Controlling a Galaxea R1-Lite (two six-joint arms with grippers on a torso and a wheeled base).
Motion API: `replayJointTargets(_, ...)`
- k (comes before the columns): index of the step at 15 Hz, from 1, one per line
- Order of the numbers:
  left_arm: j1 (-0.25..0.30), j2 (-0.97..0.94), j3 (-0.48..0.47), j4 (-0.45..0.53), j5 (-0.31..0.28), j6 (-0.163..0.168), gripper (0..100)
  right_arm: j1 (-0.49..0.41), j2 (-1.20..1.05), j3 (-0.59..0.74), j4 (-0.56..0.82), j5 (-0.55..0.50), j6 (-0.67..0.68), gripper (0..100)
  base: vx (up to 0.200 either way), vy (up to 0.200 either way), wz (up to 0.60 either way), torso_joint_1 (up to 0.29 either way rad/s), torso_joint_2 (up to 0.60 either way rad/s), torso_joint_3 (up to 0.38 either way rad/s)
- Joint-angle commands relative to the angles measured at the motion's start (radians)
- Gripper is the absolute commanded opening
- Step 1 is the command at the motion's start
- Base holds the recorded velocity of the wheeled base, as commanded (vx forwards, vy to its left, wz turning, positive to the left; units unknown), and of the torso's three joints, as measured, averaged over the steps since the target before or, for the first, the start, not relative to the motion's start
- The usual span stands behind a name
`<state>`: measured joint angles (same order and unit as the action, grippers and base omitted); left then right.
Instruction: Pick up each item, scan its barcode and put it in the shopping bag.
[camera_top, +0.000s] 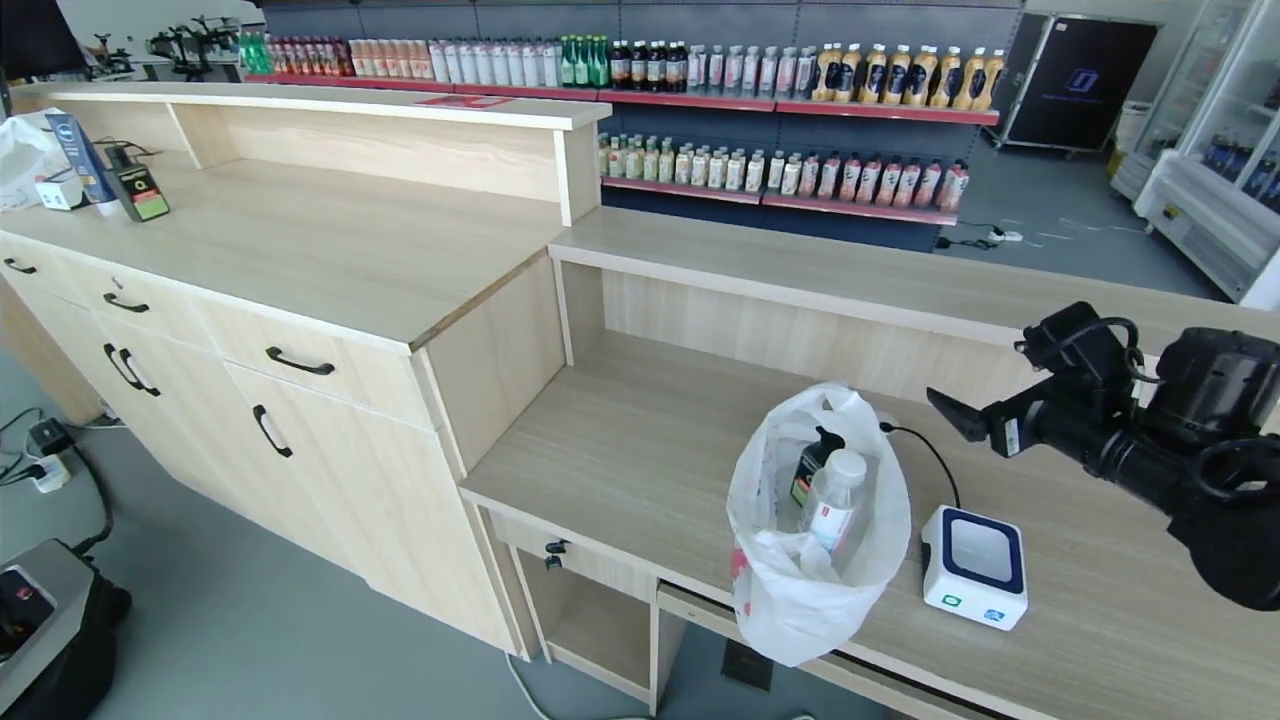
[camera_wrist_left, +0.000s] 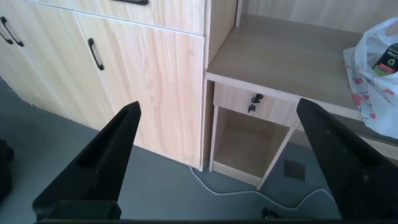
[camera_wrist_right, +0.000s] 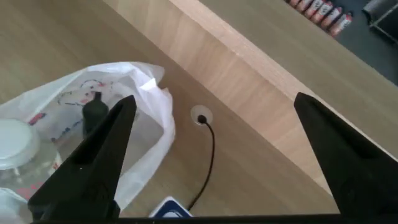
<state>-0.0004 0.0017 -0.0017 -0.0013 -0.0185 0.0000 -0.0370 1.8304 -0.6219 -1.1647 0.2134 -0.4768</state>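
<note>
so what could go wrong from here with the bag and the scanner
1. The shopping bag stands at the counter front edge and bulges past it. With bottles inside, a nudge might tip it off.
2. The cable of the scanner runs just behind the bag, below the open right gripper. A low move there could snag it and drag the scanner.

You can read no words or numbers here. The clear bottle (camera_top: 835, 500) in the shopping bag (camera_top: 790, 610) carries a white label with a red mark, too small to make out. The dark bottle (camera_top: 812, 460) beside it has a green label, and the bag itself bears red print. The scanner (camera_top: 975, 566) on the desk (camera_top: 640, 440) shows two small square icons, green and blue, on its front.
</note>
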Motion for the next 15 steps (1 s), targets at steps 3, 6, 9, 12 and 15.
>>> replayJointTargets(3, 0.0, 0.0, 0.0, 0.0, 0.0, 0.0, 100, -0.15, -0.168, -0.088, 0.168, 0.006, 0.035, 100, 0.0, 0.0, -0.6, 0.007, 0.0, 0.007)
replayJointTargets(6, 0.0, 0.0, 0.0, 0.0, 0.0, 0.0, 100, -0.207, -0.26, -0.084, 0.253, 0.006, 0.098, 100, 0.0, 0.0, -0.6, 0.001, 0.0, -0.004)
replayJointTargets(9, 0.0, 0.0, 0.0, 0.0, 0.0, 0.0, 100, -0.221, -0.375, 0.014, 0.309, -0.045, 0.185, 100, 0.0, 0.0, -0.6, 0.002, 0.0, 0.006)
replayJointTargets(12, 0.0, 0.0, 0.002, 0.0, 0.0, 0.0, 100, -0.179, -0.582, 0.226, 0.287, -0.049, 0.297, 100, 0.0, 0.0, 0.0, 0.0, 0.0, 0.0)
replayJointTargets(15, 0.0, 0.0, 0.0, 0.0, 0.0, 0.0, 100, -0.17, -0.905, 0.534, 0.362, -0.077, 0.297, 100, 0.0, 0.0, 0.0, 0.0, 0.0, 0.0)
